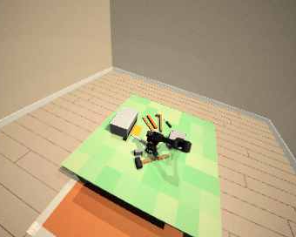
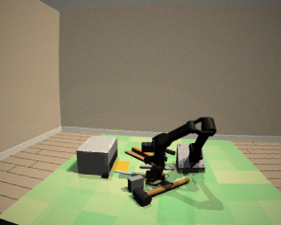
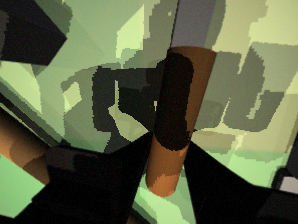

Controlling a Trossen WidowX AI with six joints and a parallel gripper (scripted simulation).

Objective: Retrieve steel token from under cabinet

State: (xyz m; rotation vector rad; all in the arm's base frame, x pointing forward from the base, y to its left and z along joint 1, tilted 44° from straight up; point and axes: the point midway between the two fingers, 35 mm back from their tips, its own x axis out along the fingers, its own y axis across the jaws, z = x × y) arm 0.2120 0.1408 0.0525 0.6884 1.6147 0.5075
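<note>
My gripper (image 1: 151, 151) (image 2: 156, 177) (image 3: 167, 138) is low over the table, shut on the orange-brown handle (image 3: 162, 172) of a tool. Its grey shaft (image 1: 138, 138) (image 2: 125, 173) (image 3: 192, 25) points from my fingers toward the cabinet; I cannot tell whether its far end touches anything. The light grey cabinet (image 1: 124, 122) (image 2: 92, 161) stands at the left of the table. The marked area is a yellow-orange square (image 1: 137, 130) (image 2: 121, 165) in front of it. The steel token cannot be made out in any view, and the vent slots are too small to see.
A hammer (image 1: 156, 160) (image 2: 169, 189) lies near my gripper, with a grey block (image 1: 138, 152) (image 2: 135, 183) close to its head. Orange bars (image 1: 159, 123) (image 2: 141, 151) lie behind the gripper. A small black piece (image 1: 124, 138) (image 2: 105, 174) is at the cabinet's front corner.
</note>
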